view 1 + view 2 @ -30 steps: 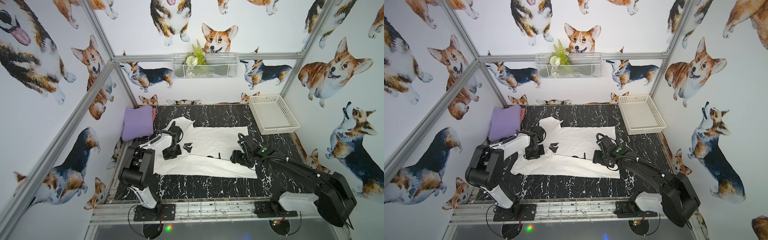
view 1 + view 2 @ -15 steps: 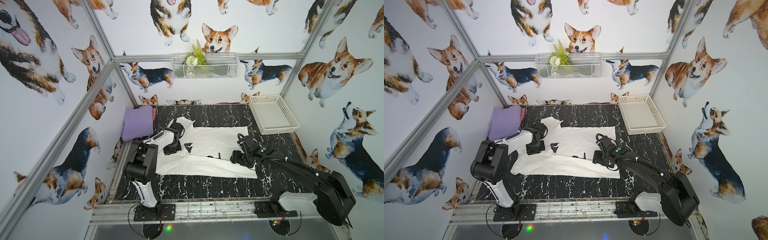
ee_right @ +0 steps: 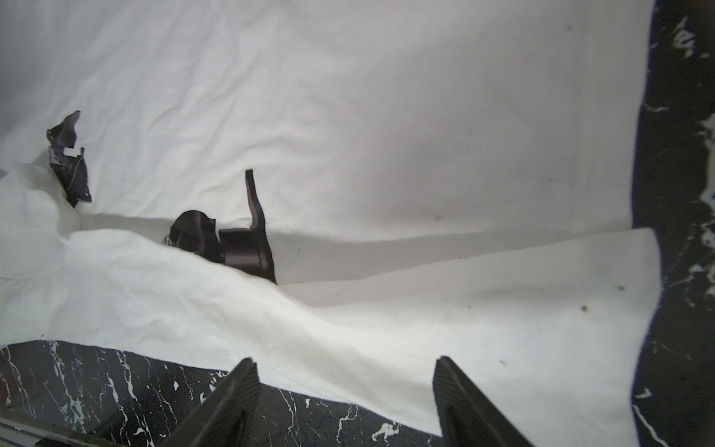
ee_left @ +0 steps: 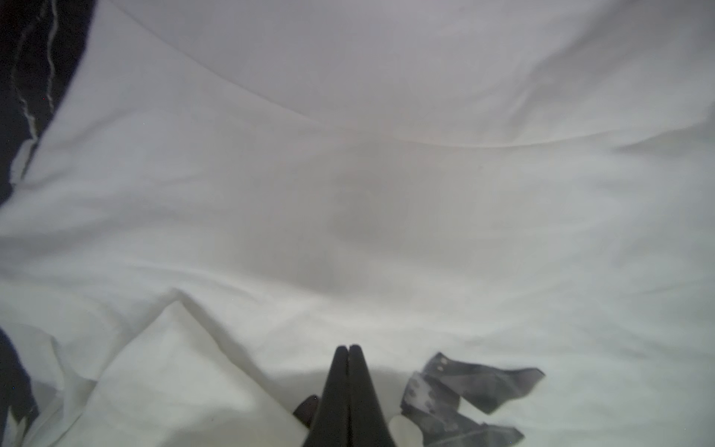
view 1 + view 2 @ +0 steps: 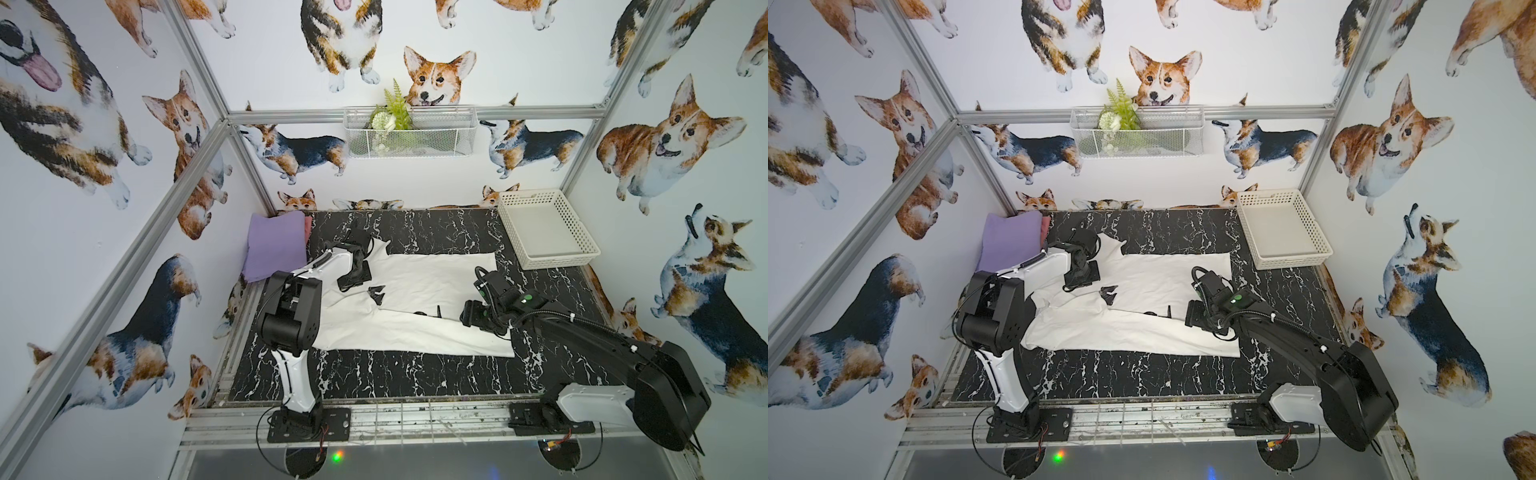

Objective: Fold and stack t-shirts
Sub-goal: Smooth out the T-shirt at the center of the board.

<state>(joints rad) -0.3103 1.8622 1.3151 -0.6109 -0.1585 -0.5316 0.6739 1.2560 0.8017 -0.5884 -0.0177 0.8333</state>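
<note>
T-shirt [image 5: 432, 274], white, rumpled lengthwise fold

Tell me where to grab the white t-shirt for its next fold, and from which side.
Probably the far hem corner of the white t-shirt, coming in from the basket side. The near long edge is already folded over; the far one lies flat with bare table beside it for fingers to slide under.

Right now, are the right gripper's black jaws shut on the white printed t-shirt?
No, the right gripper stands open over the white printed t-shirt, clamping nothing.
</note>
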